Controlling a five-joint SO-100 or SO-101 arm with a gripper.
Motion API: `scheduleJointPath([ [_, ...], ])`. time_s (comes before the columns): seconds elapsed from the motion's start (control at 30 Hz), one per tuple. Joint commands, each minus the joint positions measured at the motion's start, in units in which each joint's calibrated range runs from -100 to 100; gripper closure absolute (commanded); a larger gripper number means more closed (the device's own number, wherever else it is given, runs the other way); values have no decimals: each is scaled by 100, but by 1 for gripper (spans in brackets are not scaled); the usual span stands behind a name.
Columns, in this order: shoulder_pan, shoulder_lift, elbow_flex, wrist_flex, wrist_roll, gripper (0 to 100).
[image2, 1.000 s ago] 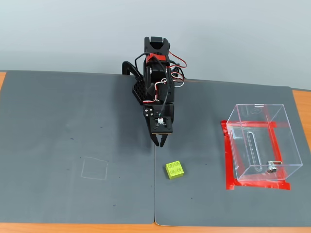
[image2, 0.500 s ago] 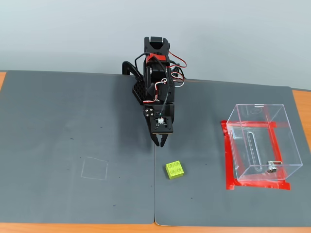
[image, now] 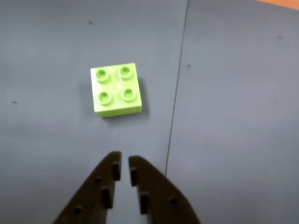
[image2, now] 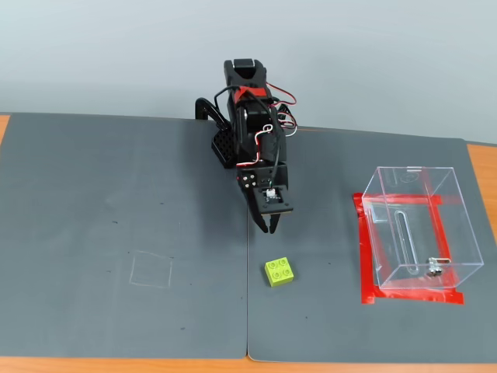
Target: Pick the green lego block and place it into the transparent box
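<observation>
The green lego block (image: 116,90) is a small lime-green brick with four studs; it lies flat on the grey mat, also in the fixed view (image2: 279,271). My gripper (image: 124,162) points down toward the mat short of the block, its dark fingers nearly together with a narrow gap and nothing between them. In the fixed view the gripper (image2: 269,227) hangs above the mat, up and slightly left of the block. The transparent box (image2: 416,227) stands on the mat at the right with red tape around its base, open at the top and empty.
Two grey mats meet at a seam (image2: 248,295) running just left of the block. A faint square outline (image2: 151,270) is drawn on the left mat. The arm's base (image2: 233,140) stands at the back centre. Orange table edge (image2: 481,167) shows at the right.
</observation>
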Motion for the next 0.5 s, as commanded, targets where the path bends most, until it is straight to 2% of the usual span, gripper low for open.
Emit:
scheduleJointPath([
  [0.0, 5, 220, -555, 22, -11, 97],
  [0.1, 27, 873, -926, 22, -11, 97],
  [0.33, 35, 2611, -2210, 360, 46, 79],
  [0.47, 42, 3298, -2825, 630, 46, 76],
])
